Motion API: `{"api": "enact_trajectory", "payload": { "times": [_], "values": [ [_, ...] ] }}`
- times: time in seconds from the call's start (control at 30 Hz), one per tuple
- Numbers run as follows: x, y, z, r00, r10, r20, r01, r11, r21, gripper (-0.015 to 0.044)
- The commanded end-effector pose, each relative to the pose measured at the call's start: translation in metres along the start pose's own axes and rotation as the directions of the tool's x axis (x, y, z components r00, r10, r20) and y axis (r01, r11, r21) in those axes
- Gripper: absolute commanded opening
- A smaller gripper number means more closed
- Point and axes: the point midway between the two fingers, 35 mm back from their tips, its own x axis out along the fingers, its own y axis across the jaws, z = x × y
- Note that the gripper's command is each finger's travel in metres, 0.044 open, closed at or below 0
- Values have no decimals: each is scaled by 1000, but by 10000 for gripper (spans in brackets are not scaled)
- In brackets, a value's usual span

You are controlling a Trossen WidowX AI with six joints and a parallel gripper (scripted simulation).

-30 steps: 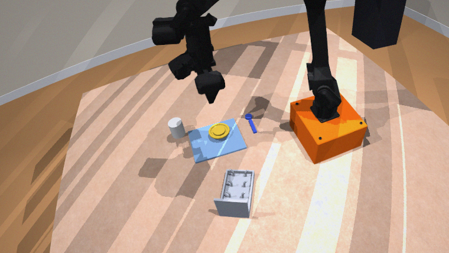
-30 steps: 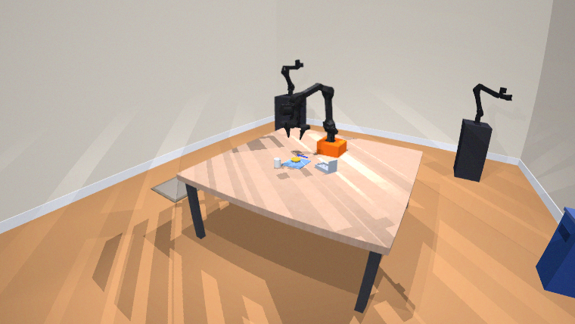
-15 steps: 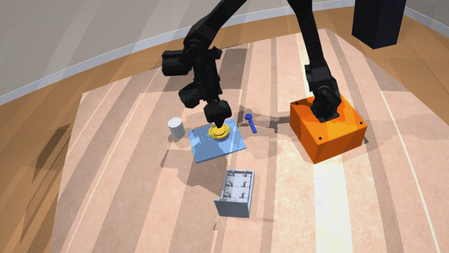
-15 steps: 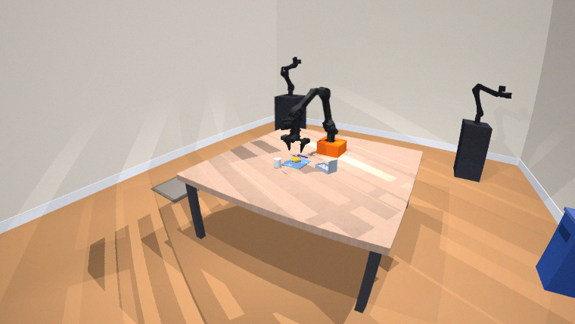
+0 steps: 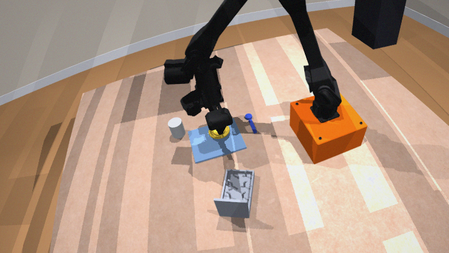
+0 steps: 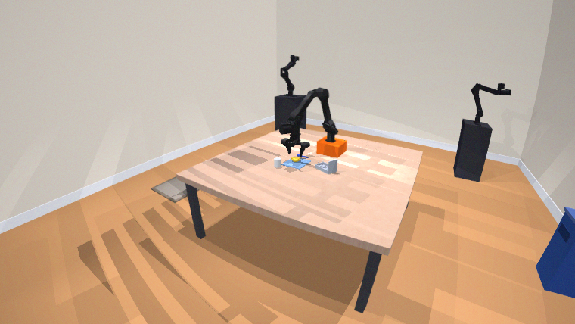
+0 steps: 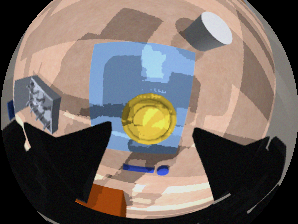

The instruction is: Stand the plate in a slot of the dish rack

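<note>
we hold our hand [image 7: 149, 137] spread apart and empty directly above the yellow plate [image 7: 149, 119], which lies flat on the blue mat [image 7: 109, 76], ready to grasp it.

Cup [image 5: 176, 127] and spoon [image 5: 250, 122] flank plate [image 5: 218, 133]
</note>
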Motion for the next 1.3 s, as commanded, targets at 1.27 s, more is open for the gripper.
{"api": "enact_trajectory", "payload": {
  "times": [1.27],
  "values": [
    [34,4,-2,1000,5,-3,-5,1000,5,278]
  ]
}}
